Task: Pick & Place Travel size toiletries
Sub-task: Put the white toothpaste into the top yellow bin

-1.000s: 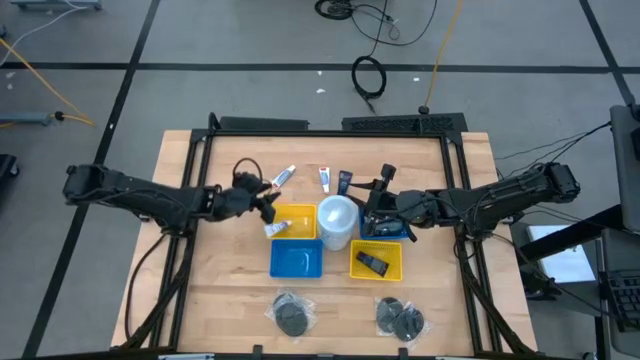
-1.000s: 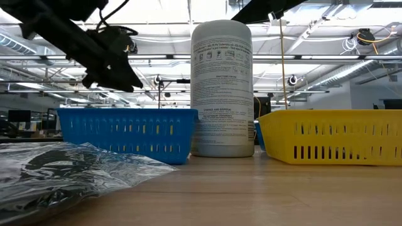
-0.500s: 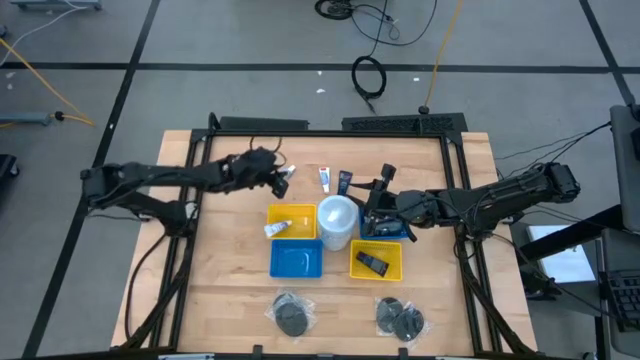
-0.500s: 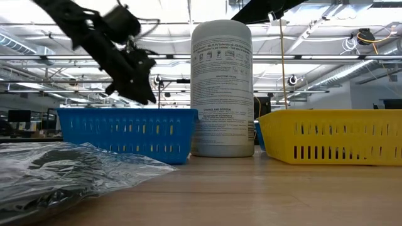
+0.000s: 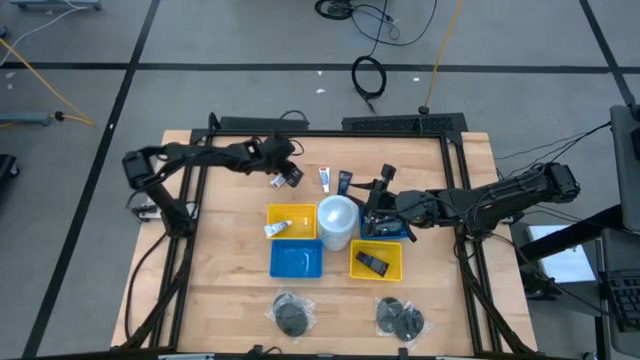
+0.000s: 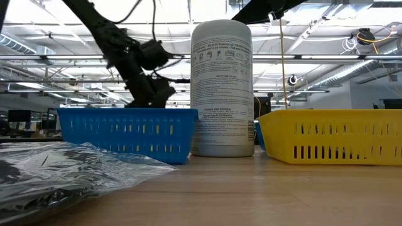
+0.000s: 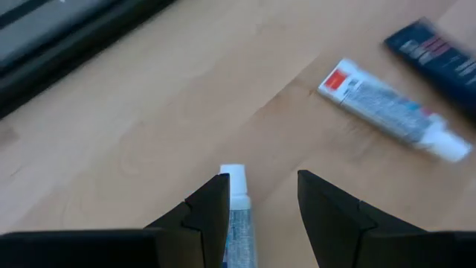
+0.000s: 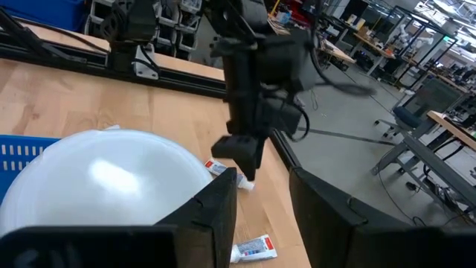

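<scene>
My left gripper (image 5: pixel 287 176) hangs low over the table's far part, open. In the left wrist view its fingers (image 7: pixel 260 186) stand on either side of a small white squeeze tube (image 7: pixel 238 212) lying on the wood, whose cap is close beside one finger. Another white tube (image 5: pixel 325 178) and a dark pack (image 5: pixel 344 181) lie just to its right. A white tube (image 5: pixel 278 228) lies in the yellow basket (image 5: pixel 300 212), and a dark pack (image 5: pixel 374 264) lies in the other yellow basket (image 5: pixel 392 270). My right gripper (image 5: pixel 374 212) waits open beside the tub.
The big white tub (image 5: pixel 337 222) stands between the baskets. One blue basket (image 5: pixel 296 262) sits nearer, and another (image 5: pixel 398 234) lies under my right gripper. Dark round pieces in clear wrap (image 5: pixel 290 315) (image 5: pixel 400 318) lie at the near edge. Bare wood spreads to the left.
My left gripper has swung from above the left yellow basket toward the far edge and to the right. It has come down over the white tube lying there. My right arm has kept still.
</scene>
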Controlling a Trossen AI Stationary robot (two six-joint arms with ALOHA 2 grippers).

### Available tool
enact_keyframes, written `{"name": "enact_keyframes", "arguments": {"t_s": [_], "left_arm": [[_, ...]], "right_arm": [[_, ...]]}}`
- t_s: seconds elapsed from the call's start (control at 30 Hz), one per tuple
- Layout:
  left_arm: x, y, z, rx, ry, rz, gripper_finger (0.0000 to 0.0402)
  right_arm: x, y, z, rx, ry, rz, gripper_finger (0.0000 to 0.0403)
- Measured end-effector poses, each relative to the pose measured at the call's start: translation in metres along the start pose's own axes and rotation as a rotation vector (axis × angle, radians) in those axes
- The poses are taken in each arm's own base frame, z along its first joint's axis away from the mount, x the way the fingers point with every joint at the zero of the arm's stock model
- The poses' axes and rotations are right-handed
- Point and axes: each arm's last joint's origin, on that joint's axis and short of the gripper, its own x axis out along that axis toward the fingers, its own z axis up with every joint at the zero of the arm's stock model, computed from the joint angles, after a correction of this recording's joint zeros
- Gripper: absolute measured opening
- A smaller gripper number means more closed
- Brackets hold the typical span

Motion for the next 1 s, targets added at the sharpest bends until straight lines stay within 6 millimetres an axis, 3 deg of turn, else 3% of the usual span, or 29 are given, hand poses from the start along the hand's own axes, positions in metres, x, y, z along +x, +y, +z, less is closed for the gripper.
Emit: {"name": "enact_keyframes", "arguments": {"t_s": [0.23, 1.0], "left_arm": [[0.015, 0.000, 0.004, 0.048, 0.118, 0.072, 0.0154], [0.047, 0.002, -0.005, 0.053, 0.129, 0.123, 0.0154]], "right_arm": [[0.001, 0.002, -0.006, -0.008, 0.011, 0.003, 0.0118], [0.001, 0.002, -0.006, 0.008, -0.020, -0.004, 0.0116]]}}
